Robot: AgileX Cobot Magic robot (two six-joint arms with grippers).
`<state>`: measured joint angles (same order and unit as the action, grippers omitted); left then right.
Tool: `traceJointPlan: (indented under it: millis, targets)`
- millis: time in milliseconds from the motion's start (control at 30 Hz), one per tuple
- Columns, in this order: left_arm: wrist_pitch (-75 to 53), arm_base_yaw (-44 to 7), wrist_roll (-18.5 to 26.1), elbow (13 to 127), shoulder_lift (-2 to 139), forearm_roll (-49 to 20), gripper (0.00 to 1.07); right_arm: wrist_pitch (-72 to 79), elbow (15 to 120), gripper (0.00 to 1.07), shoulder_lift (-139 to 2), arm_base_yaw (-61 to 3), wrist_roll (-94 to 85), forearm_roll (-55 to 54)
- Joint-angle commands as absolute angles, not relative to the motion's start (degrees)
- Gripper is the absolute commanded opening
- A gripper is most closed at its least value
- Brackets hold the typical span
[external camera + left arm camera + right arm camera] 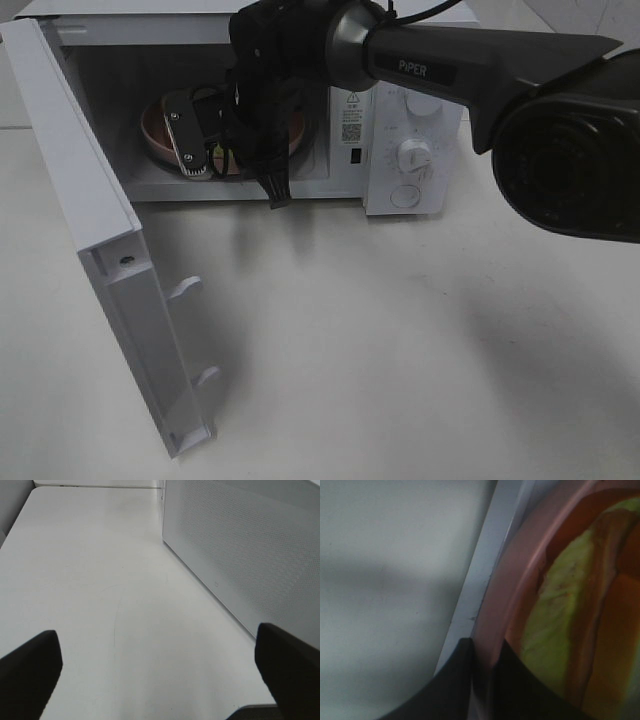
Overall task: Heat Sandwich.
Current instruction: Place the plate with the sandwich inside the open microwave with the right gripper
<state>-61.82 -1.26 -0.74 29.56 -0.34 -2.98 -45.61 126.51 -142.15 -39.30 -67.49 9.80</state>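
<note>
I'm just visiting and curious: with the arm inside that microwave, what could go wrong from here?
The right gripper pinches only the plate rim; a clumsy pull-back could drag or tip it and slide the sandwich. The arm fills much of the microwave opening, so it might bump a wall.

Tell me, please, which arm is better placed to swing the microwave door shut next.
Left, probably. The left gripper hangs open and empty beside what looks like the door and its outer face. The right gripper is deep inside the microwave, straddling the plate at its rim.
</note>
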Motion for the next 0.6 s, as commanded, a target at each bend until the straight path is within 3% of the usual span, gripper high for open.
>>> traceJointPlan:
  millis: [33, 133, 367, 600]
  targets:
    - [-61.25, -1.6, -0.74, 29.45, -1.38, -2.92, 1.0, -44.63, 127.14, 0.18, -141.69, -39.3, -65.43, 9.91]
    - [-61.25, -1.6, -0.74, 29.45, -1.38, -2.92, 1.0, -44.63, 127.14, 0.23, -141.69, -39.3, -64.57, 10.08]
    - [-61.25, -1.6, -0.74, 29.45, -1.38, -2.92, 1.0, -44.52, 127.14, 0.46, -141.69, -39.3, -61.99, 10.08]
    - [-61.25, -1.6, -0.74, 29.45, -1.38, -2.92, 1.0, -43.26, 127.08, 0.6, -141.69, -39.3, -58.79, 10.03]
